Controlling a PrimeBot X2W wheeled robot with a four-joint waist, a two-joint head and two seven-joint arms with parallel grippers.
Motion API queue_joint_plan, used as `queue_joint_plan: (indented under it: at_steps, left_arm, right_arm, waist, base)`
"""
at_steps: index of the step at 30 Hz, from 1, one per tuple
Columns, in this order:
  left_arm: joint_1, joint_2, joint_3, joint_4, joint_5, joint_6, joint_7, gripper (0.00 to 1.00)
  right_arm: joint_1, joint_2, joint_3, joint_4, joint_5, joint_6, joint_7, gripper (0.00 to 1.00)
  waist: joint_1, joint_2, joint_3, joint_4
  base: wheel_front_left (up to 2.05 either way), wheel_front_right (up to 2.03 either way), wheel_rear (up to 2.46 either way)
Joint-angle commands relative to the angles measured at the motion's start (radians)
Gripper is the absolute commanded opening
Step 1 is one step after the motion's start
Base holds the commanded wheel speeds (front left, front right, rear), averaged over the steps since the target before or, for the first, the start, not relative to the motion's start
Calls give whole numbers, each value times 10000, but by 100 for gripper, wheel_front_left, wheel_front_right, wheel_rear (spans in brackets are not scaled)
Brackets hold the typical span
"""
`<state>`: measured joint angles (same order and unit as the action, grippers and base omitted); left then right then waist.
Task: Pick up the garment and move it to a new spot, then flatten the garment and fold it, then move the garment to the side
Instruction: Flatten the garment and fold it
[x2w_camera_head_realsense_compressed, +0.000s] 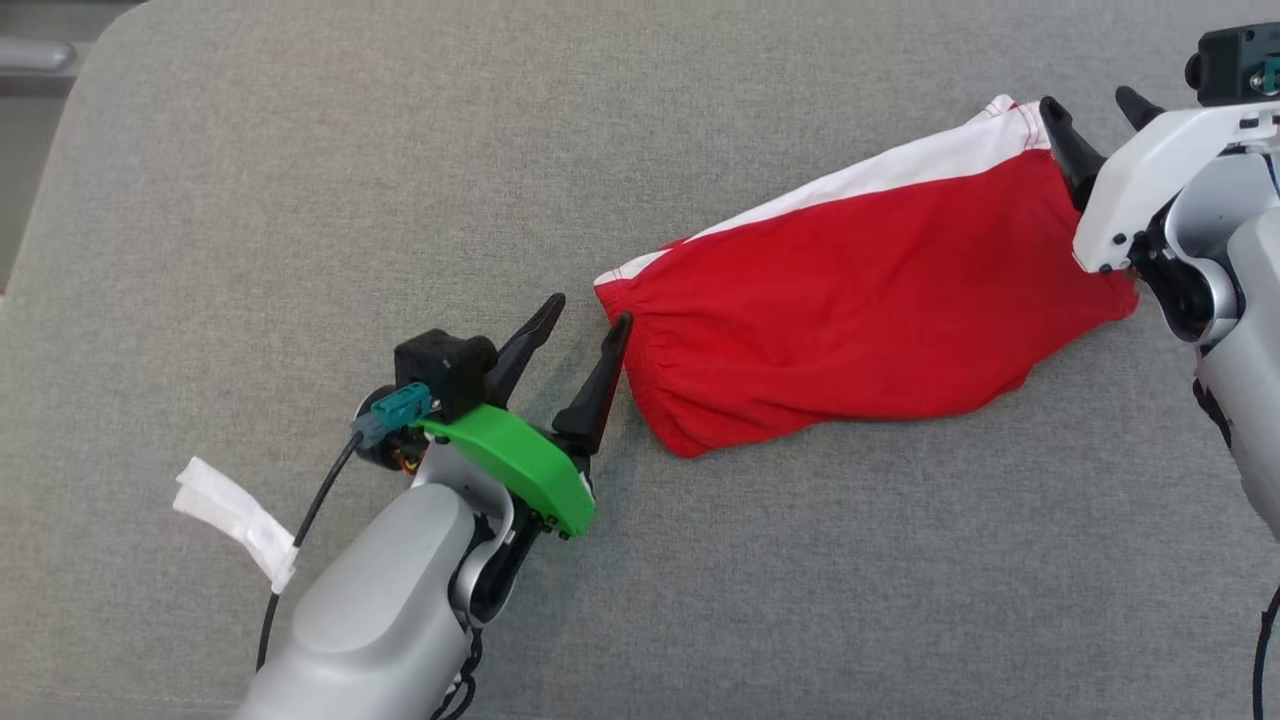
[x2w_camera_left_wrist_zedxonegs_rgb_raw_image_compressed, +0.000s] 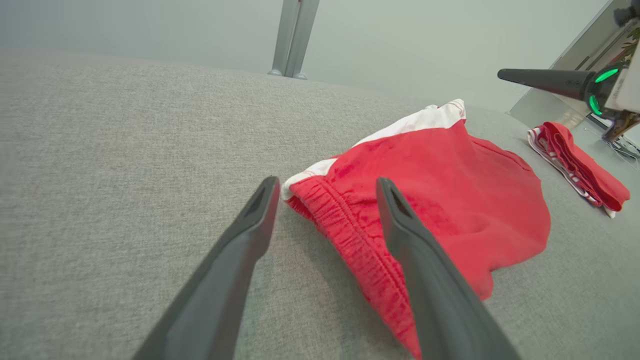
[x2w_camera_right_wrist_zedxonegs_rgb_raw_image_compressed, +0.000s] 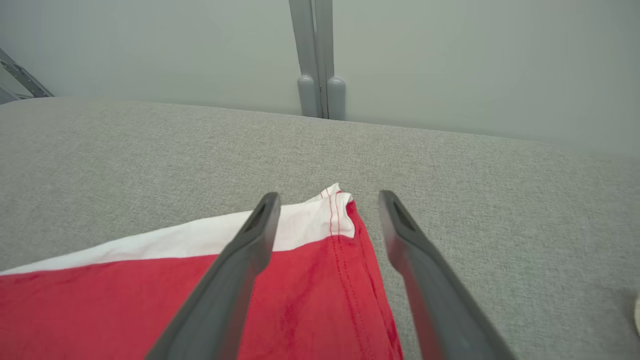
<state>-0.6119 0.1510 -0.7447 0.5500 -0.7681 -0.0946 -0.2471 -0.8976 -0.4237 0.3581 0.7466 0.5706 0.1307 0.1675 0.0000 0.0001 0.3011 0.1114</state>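
The garment (x2w_camera_head_realsense_compressed: 870, 300) is a pair of red shorts with a white side band, lying folded on the grey fabric surface (x2w_camera_head_realsense_compressed: 300, 200). My left gripper (x2w_camera_head_realsense_compressed: 590, 310) is open at its elastic waistband end, one finger above the hem. In the left wrist view the left gripper (x2w_camera_left_wrist_zedxonegs_rgb_raw_image_compressed: 327, 181) straddles the waistband corner of the garment (x2w_camera_left_wrist_zedxonegs_rgb_raw_image_compressed: 450, 200). My right gripper (x2w_camera_head_realsense_compressed: 1087, 98) is open over the far right corner. In the right wrist view the right gripper (x2w_camera_right_wrist_zedxonegs_rgb_raw_image_compressed: 330, 195) frames the white-and-red corner of the garment (x2w_camera_right_wrist_zedxonegs_rgb_raw_image_compressed: 310, 290) with nothing pinched.
A second folded red and white cloth (x2w_camera_left_wrist_zedxonegs_rgb_raw_image_compressed: 580, 170) lies beyond the garment at the surface's right end. A white tag (x2w_camera_head_realsense_compressed: 235, 520) hangs on the left arm's cable. A grey post (x2w_camera_right_wrist_zedxonegs_rgb_raw_image_compressed: 317, 55) stands behind the surface's far edge.
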Motion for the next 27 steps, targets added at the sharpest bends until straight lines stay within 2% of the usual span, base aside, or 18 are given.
queue_joint_plan:
  at_steps: [1, 6, 11, 15, 19, 27]
  left_arm:
    - [270, 187, 73, -84, 9, 85, -53, 100]
    - [715, 588, 768, -714, 584, 379, -190, 100]
    - [1623, 592, 2765, -2321, 2070, 568, -176, 100]
    - [2335, 236, 4280, -3203, 3127, 385, -177, 100]
    - [2772, -121, 5410, -3485, 3802, 108, -178, 100]
    - [3378, -558, 6793, -3699, 4456, -238, -179, 100]
  right_arm:
    - [236, -72, 20, 57, 146, -3, -56, 100]
    - [637, -124, -146, 281, 492, -3, -76, 100]
    - [856, -123, -294, 511, 721, -3, -54, 100]
    - [827, -70, -426, 757, 803, -3, -65, 100]
    - [674, -9, -580, 1061, 834, -3, -44, 100]
    - [367, 171, -790, 1815, 780, -3, 77, 100]
  waist:
    - [0, -1, -281, -16]
    - [0, -1, -520, 28]
    - [0, -1, -508, 90]
    - [0, -1, -372, 120]
    - [0, -1, -165, 171]
    - [0, -1, 183, 230]
  base:
    - [0, 0, 0]
    - [0, 0, 0]
    - [0, 0, 0]
    - [0, 0, 0]
    - [0, 0, 0]
    - [0, 0, 0]
